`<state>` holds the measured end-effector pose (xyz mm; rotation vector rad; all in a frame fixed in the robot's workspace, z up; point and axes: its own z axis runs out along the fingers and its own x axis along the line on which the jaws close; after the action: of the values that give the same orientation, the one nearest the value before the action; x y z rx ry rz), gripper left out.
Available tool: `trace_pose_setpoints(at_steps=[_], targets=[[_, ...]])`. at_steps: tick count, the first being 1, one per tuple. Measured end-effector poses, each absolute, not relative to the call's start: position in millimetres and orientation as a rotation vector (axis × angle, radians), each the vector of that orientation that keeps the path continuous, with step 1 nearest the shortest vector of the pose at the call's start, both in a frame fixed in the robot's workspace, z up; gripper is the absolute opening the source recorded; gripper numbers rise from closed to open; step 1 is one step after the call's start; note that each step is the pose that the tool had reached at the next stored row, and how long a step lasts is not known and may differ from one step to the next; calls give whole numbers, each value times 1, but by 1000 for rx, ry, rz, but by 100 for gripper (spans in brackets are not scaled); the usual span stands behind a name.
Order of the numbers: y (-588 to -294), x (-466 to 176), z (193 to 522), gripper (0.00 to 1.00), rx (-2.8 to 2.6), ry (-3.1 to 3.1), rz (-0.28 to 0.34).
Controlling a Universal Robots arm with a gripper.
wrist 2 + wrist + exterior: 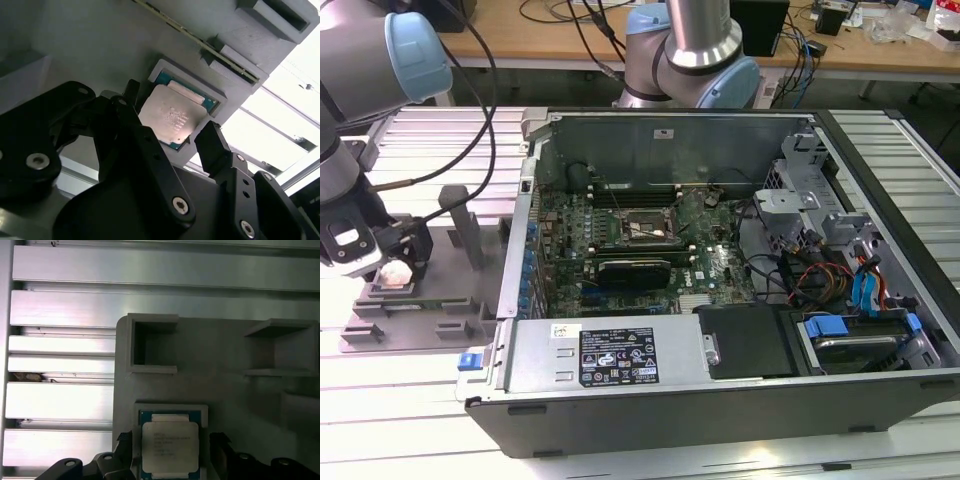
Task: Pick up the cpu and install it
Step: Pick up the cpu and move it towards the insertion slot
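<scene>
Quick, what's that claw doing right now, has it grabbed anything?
Gripper: open, jaws on either side of the cpu in its grey holder, not clamped on it.

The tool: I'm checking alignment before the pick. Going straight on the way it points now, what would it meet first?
Most likely the cpu, lying in a recess of the grey holder, between the fingers of the open tool; depth unclear.

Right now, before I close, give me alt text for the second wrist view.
The silver-topped cpu lies flat in a square recess of the grey holder, with the black pincer open, one finger on each side, not gripping it. Pale table slats show beyond the holder.
</scene>
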<state>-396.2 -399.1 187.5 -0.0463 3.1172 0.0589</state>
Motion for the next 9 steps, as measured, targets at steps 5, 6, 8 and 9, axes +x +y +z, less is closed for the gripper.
trace_pose_setpoints(at_steps=[5, 6, 8, 9], targets=[[-399, -396, 186, 72, -50, 3117, 59], [-399, -396, 186, 72, -50, 3117, 59], [-399, -396, 186, 64, -50, 3117, 59], [-399, -396, 186, 64, -50, 3117, 59]])
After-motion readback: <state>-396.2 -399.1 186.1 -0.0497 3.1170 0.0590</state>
